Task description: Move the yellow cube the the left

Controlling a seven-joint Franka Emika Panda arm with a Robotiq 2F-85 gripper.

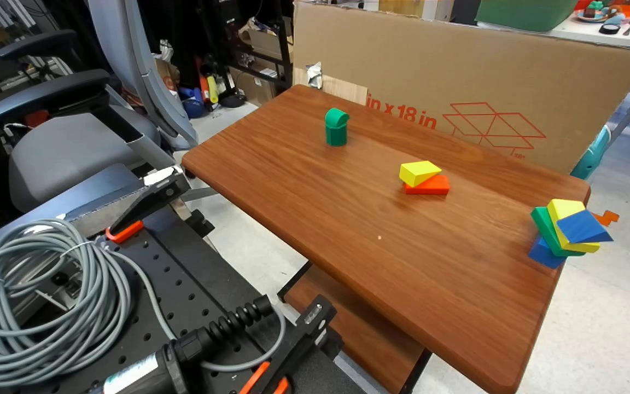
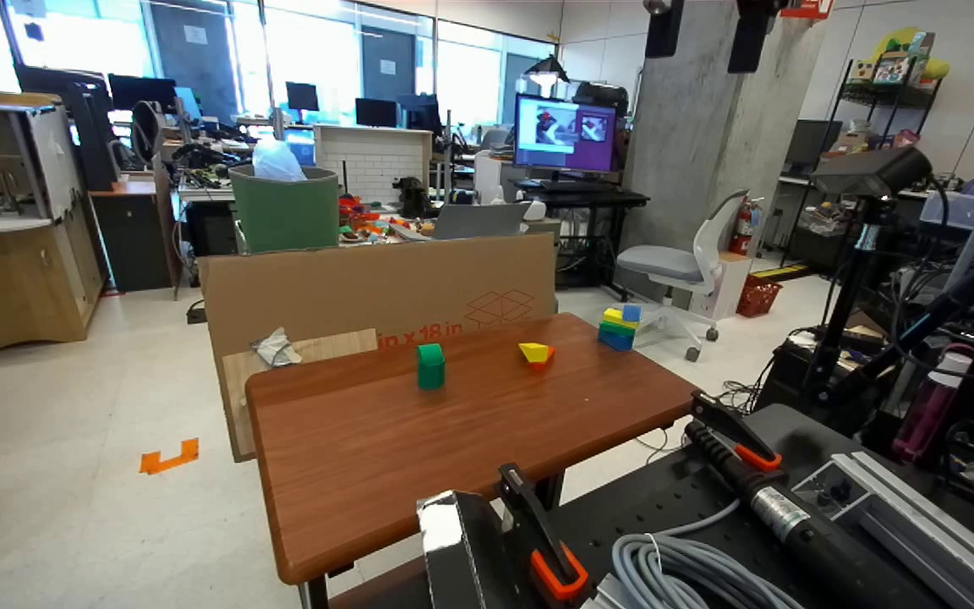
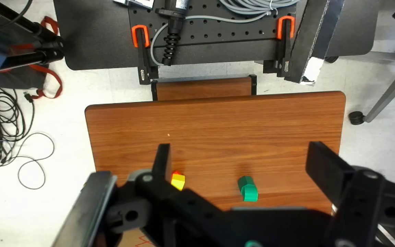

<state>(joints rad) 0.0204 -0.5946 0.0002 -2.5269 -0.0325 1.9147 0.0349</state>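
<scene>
A yellow block (image 1: 418,173) with a sloped top rests on a flat red block (image 1: 429,186) on the wooden table. Both blocks also show in an exterior view, the yellow one (image 2: 533,352) on the red one (image 2: 544,361). In the wrist view the yellow block (image 3: 178,181) is partly hidden behind a finger. No plain yellow cube is distinguishable. My gripper (image 3: 240,145) is open and empty, high above the table, its fingers wide apart. Its black fingertips also hang at the top edge of an exterior view (image 2: 704,61).
Two stacked green blocks (image 1: 336,128) stand on the table (image 1: 315,202). A stack of blue, green and yellow blocks (image 1: 564,232) stands at one table edge. A cardboard sheet (image 1: 457,71) stands along the far side. Clamps and coiled cable (image 1: 74,306) lie on the black bench.
</scene>
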